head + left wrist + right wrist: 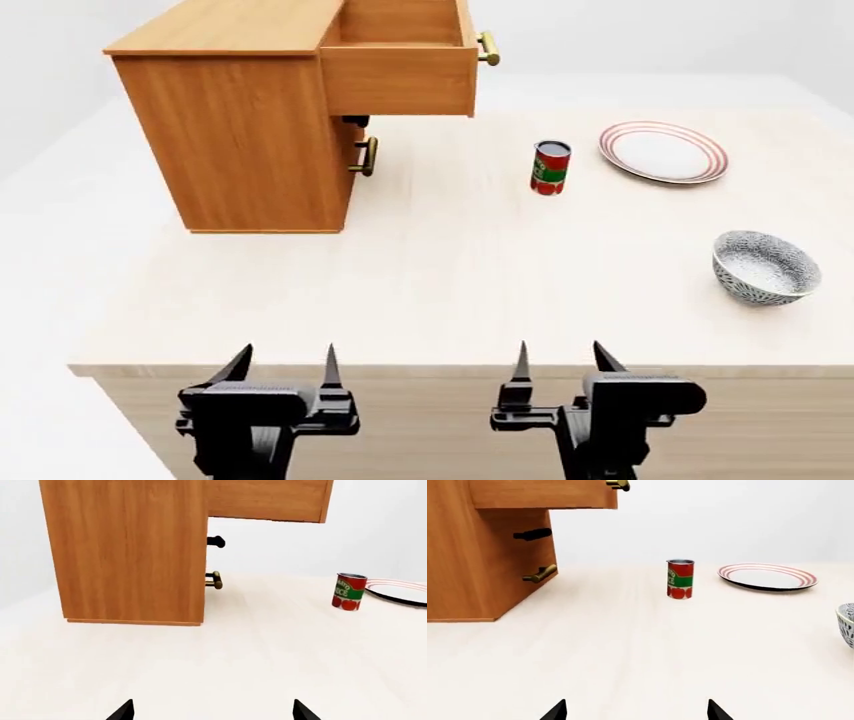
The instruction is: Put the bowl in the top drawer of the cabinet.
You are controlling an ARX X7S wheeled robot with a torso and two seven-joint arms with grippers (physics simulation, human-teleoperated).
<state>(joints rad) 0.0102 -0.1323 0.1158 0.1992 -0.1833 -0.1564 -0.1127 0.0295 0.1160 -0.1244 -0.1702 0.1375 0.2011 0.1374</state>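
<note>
Bowl [765, 266] untouched, left hand [283, 365] open, right hand [558, 360] open, both empty

A pale wood-grain table [454, 290] carries the light-brown wooden cabinet [240, 140] at its far left, a red tomato can [550, 167] near the middle, a red-rimmed white plate [663, 152] beyond it, and the speckled bowl [763, 267] at the right.

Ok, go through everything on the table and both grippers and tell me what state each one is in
top drawer: pulled out, open, no bowl seen inside
lower drawer: closed
bowl: upright on the table, empty, not held
plate: flat, empty
can: standing upright
left gripper: open, holding nothing
right gripper: open, holding nothing
</note>
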